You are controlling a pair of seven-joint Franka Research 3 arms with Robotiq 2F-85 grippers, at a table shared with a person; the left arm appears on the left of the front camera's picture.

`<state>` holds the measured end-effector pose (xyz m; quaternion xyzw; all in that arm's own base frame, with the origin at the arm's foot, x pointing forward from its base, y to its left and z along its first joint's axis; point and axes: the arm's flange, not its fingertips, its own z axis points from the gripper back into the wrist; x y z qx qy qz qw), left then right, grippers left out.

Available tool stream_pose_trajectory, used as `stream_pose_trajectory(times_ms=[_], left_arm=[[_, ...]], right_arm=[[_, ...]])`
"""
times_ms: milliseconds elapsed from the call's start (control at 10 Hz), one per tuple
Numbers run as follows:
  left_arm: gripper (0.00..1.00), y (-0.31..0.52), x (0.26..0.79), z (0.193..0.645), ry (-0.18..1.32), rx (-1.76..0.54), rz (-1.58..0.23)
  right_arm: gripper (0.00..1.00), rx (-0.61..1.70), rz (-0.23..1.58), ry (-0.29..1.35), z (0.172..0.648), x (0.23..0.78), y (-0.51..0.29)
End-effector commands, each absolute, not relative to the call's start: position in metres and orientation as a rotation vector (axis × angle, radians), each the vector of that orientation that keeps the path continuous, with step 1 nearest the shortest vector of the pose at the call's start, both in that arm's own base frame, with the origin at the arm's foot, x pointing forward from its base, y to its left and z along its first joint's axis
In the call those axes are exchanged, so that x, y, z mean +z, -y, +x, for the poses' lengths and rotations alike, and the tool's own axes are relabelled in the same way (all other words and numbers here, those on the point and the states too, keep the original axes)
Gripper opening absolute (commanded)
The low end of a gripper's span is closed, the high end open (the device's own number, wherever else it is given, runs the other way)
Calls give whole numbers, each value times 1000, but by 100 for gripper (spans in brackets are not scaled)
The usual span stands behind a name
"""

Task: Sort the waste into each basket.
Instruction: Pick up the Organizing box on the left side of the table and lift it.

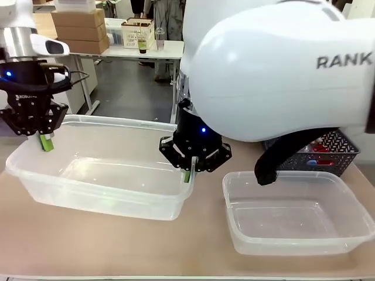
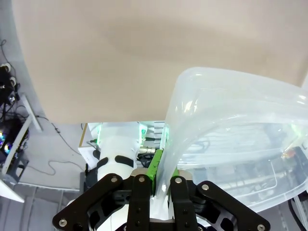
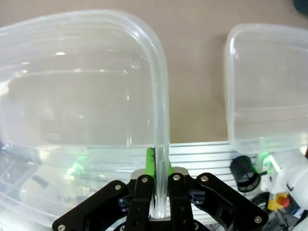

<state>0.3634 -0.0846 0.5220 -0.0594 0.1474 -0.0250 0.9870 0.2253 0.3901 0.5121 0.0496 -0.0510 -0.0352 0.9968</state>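
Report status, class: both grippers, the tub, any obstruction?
Left gripper shut on big tub rim, left end. Right gripper shut on its right end. Small tub close on the right, not touching.

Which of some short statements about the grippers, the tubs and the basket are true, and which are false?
1. The left gripper is shut on the large tub's rim. True.
2. The right gripper hangs open above the small tub. False: it is shut on the large tub's rim too.
3. The small tub sits inside the large tub. False: it stands beside it, apart.
4. The grey lattice basket stands behind the small tub. True.
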Motion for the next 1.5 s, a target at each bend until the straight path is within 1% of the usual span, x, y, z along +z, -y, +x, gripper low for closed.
stream_pose_trajectory(times_ms=[0, 100, 200, 400, 600, 800, 1000, 1100, 1200, 1300, 1400], left_arm=[[5, 97, 535, 364, -268, -8, -163], [5, 118, 539, 365, -251, 89, -233], [5, 135, 539, 364, -260, 84, -200], [5, 168, 545, 365, -288, 108, -242], [5, 214, 551, 371, -242, 85, -262], [5, 254, 553, 381, -215, 69, -255], [5, 272, 555, 387, -222, 39, -264], [5, 273, 552, 389, -199, 49, -259], [5, 264, 545, 394, -238, 65, -245], [5, 266, 541, 383, -236, -6, -234], [5, 266, 541, 383, -236, -6, -234]], right_arm=[[4, 12, 132, 90, 231, 515, -367], [4, -37, 118, 126, 246, 520, -341], [4, -70, 91, 147, 259, 532, -312], [4, -33, 39, 145, 272, 550, -274], [4, -17, 71, 112, 272, 554, -237], [4, -73, 98, 99, 267, 545, -215], [4, -119, 125, 108, 265, 538, -199], [4, -137, 148, 137, 267, 536, -199], [4, -118, 71, 112, 271, 546, -199], [4, -118, 71, 112, 271, 546, -199], [4, -118, 71, 112, 271, 546, -199]])
